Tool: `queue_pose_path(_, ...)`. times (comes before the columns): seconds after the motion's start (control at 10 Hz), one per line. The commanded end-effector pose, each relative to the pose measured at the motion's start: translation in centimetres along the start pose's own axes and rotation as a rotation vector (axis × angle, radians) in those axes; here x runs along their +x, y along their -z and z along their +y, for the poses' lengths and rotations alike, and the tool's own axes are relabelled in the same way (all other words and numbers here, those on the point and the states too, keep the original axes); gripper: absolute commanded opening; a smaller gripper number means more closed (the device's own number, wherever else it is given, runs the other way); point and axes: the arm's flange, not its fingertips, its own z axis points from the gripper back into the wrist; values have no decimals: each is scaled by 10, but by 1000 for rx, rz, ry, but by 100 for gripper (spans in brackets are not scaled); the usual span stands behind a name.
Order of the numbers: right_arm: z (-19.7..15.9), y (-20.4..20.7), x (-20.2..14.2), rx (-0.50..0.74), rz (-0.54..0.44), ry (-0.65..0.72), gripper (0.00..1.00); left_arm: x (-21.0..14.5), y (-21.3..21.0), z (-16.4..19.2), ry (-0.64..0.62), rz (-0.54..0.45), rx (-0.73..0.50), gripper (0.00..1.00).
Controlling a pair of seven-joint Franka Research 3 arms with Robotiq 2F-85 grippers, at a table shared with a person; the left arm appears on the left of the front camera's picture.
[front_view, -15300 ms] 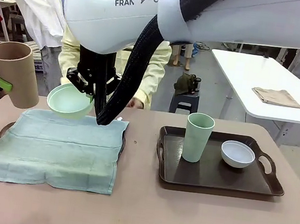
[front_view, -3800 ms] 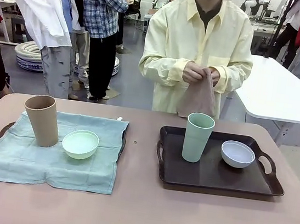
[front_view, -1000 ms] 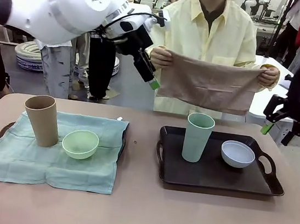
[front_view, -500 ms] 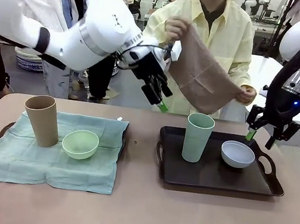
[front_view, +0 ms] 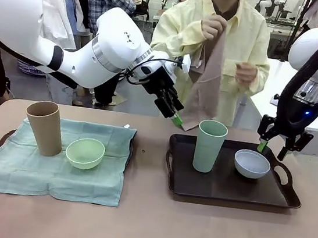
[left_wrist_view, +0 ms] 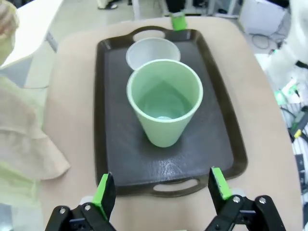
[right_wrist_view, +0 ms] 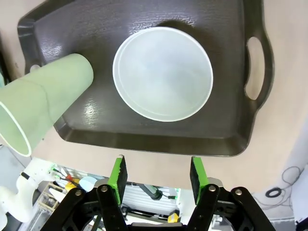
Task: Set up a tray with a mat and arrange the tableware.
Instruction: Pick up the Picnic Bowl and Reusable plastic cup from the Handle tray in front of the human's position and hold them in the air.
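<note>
1. Front view: the left gripper [front_view: 175,119] has dropped from up by the person's chest to just beside the rim of the mint cup [front_view: 209,146], on the side toward the dark tray's [front_view: 226,189] left edge. Jaws apart, nothing held.
2. Front view: the right gripper [front_view: 274,147] has swung in from off the tabletop's right edge and hangs over the grey-white bowl [front_view: 252,163], near the tray's right handle. Jaws part-way apart, empty.
3. Front view: the tan cloth [front_view: 206,84], a second ago stretched wide, now hangs bunched from one raised hand [front_view: 214,28] behind the table's far edge. The tan cup [front_view: 44,127] and mint bowl [front_view: 85,152] are unmoved on the green mat [front_view: 34,176] at the left.
4. Left wrist view: the mint cup [left_wrist_view: 164,98] stands upright mid-tray, with the bowl [left_wrist_view: 150,52] just behind it. The left gripper [left_wrist_view: 161,188] is spread wide over the near tray handle, not touching the cup.
5. Right wrist view: the bowl [right_wrist_view: 162,73] sits straight ahead and the right gripper [right_wrist_view: 156,175] is off it, over the tray [right_wrist_view: 226,29] rim.
6. Meaning: this tray has no mat yet. Both arms look set to lift the cup and bowl clear so the cloth can go down.
</note>
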Motion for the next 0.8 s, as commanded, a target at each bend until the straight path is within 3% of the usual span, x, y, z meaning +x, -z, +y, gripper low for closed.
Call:
queue_pose_path(0.0,0,1,0,0,2,1,70,-3,7,-2,40,3,-39,100)
queue_pose_path(0.4,-1,0,0,0,0,1,70,0,8,-3,14,3,-20,100)
queue_pose_path(0.7,6,20,5,-37,-72,20,70,-16,23,-29,72,-41,-34,100)
